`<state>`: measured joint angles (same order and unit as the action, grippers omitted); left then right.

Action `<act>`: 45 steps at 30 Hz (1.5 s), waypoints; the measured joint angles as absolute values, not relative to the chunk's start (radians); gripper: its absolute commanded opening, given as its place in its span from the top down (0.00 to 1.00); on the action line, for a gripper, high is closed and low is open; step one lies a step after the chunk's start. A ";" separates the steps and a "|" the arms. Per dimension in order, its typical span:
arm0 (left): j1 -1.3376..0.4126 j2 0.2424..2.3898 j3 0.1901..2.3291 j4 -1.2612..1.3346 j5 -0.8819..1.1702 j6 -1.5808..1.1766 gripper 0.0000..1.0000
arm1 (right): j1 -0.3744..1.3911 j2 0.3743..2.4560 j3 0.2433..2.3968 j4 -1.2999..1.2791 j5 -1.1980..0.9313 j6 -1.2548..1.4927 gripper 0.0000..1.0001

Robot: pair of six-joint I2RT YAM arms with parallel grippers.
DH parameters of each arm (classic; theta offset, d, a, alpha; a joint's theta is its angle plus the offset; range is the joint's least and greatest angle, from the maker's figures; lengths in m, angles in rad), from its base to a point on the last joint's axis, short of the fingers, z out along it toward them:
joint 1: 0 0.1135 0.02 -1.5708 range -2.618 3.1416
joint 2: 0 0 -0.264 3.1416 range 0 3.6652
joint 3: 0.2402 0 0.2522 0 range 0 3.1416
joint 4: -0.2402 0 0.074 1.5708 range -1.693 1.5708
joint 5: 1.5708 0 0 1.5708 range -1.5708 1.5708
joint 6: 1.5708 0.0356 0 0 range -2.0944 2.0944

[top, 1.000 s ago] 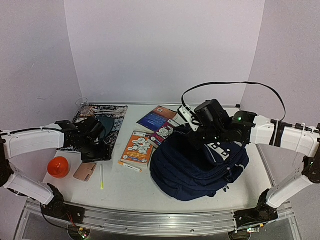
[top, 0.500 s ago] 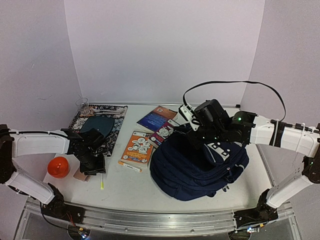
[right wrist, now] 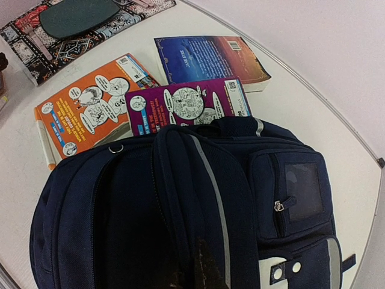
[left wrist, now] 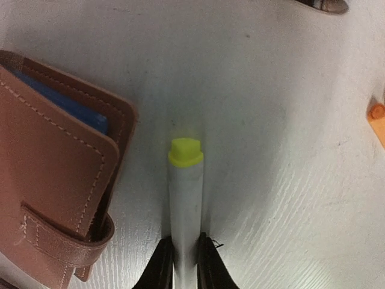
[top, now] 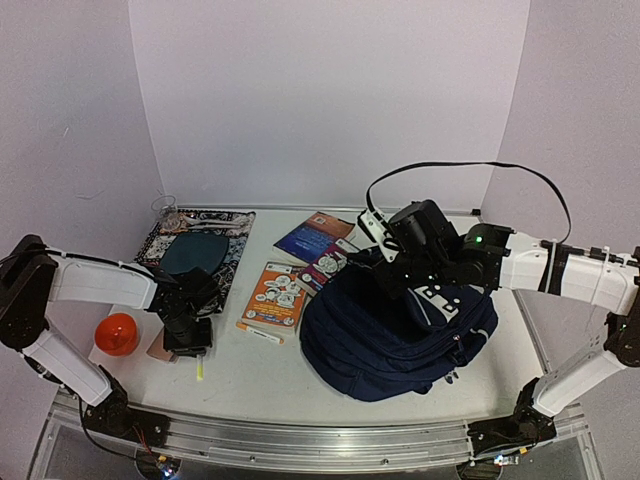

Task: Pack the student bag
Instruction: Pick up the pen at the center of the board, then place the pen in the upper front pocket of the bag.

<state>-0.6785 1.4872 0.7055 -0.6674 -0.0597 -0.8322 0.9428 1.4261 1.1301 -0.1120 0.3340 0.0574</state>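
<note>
Partly cropped highlighter (left wrist: 185, 192) clamped in left end effector (left wrist: 185, 265); right end effector (right wrist: 195, 271) pinches student bag (right wrist: 120, 211)

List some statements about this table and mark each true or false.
1. The jaws of the left gripper flank the highlighter. True.
2. The wallet lies on top of the highlighter. False: it lies beside it, apart.
3. The backpack covers an edge of the purple book. True.
4. The orange ball sits on the patterned mat. False: it sits on the bare table.
5. The right gripper hangs open. False: it is shut on the backpack's top.
</note>
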 measured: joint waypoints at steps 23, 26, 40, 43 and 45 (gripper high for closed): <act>-0.733 1.426 0.874 -0.318 0.220 -0.975 1.00 | 0.943 1.426 1.131 -0.112 0.323 0.102 1.00; -0.785 1.444 0.904 -0.217 0.258 -1.025 1.00 | 0.943 1.427 1.137 -0.113 0.310 0.129 1.00; -0.922 1.675 1.154 0.096 0.304 -1.187 1.00 | 0.937 1.426 1.159 -0.112 0.264 0.207 1.00; -0.934 1.750 1.217 0.113 0.304 -1.204 1.00 | 0.937 1.426 1.159 -0.112 0.257 0.217 1.00; -0.945 1.797 1.256 0.116 0.302 -1.211 1.00 | 0.936 1.426 1.159 -0.113 0.258 0.223 1.00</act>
<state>-0.9446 1.7968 1.2556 0.1158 0.3020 -1.2113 0.9360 1.4261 1.1587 -0.1135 0.2584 0.2225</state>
